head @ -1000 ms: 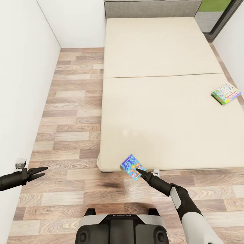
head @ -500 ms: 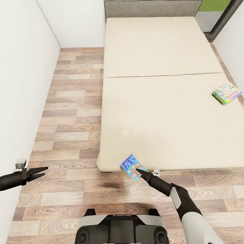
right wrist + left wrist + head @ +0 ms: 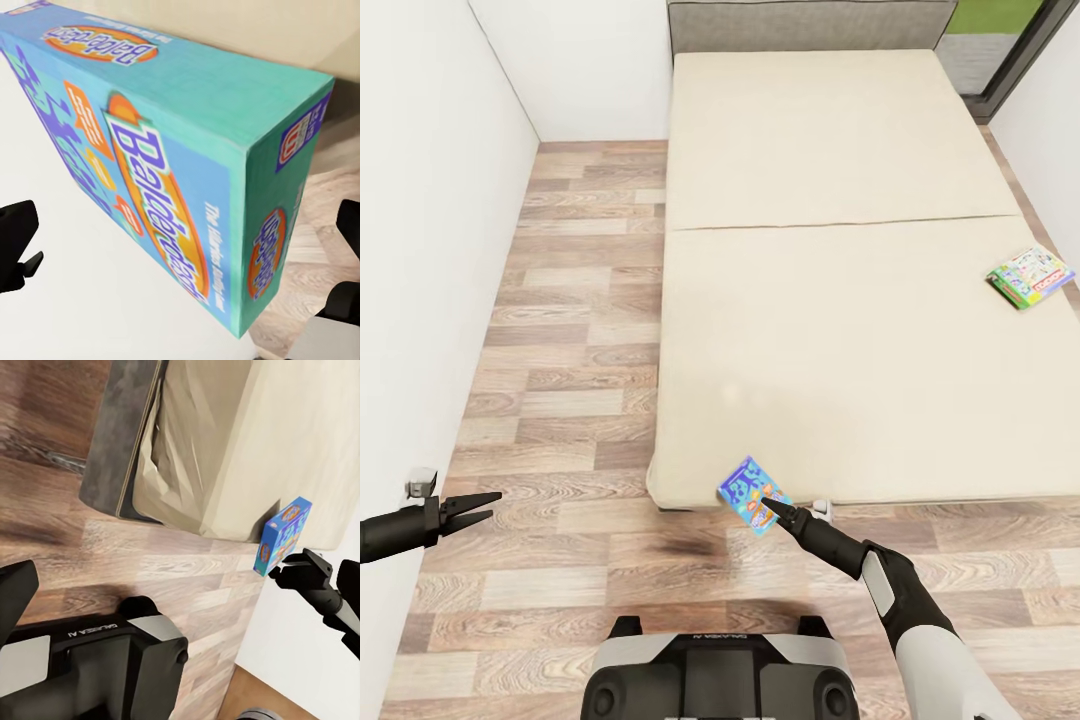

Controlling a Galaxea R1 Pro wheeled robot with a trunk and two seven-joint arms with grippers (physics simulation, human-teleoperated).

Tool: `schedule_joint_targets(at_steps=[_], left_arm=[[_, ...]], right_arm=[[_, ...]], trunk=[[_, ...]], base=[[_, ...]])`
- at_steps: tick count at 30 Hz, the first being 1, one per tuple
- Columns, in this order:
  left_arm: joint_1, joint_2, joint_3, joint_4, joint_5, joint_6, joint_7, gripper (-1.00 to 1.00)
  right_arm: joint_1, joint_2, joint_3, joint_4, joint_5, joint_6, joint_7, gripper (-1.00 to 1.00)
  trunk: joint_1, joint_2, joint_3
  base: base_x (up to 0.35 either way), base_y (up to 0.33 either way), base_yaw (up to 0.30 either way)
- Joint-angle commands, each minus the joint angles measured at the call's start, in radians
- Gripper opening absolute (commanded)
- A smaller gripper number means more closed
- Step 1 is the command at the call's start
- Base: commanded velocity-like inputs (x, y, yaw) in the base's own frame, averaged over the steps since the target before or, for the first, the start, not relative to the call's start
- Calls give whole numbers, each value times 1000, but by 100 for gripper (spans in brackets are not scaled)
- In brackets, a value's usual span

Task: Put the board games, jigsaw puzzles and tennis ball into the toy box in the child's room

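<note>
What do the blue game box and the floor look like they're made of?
The blue game box looks like printed cardboard: crisp folded edges, matte colour printing. The floor looks like wood or laminate planks, with visible grain and staggered seams; which one is unclear.

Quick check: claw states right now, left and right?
Left claw: open, empty.
Right claw: open, empty, in front of the blue board game.
</note>
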Motion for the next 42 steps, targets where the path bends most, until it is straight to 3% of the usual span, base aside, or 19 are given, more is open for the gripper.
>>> schedule_joint_targets(at_steps=[1,42], left_arm=[[0,0,0,0,0,11,-4,100],[0,0,-1,0,0,11,-4,100]], right_arm=[[-1,1,-5,0,0,7,3,100],[-2,7,-5,0,0,14,1,100]], trunk=[[0,0,0],[0,0,0]], base=[[16,13,0],[1,23,0]])
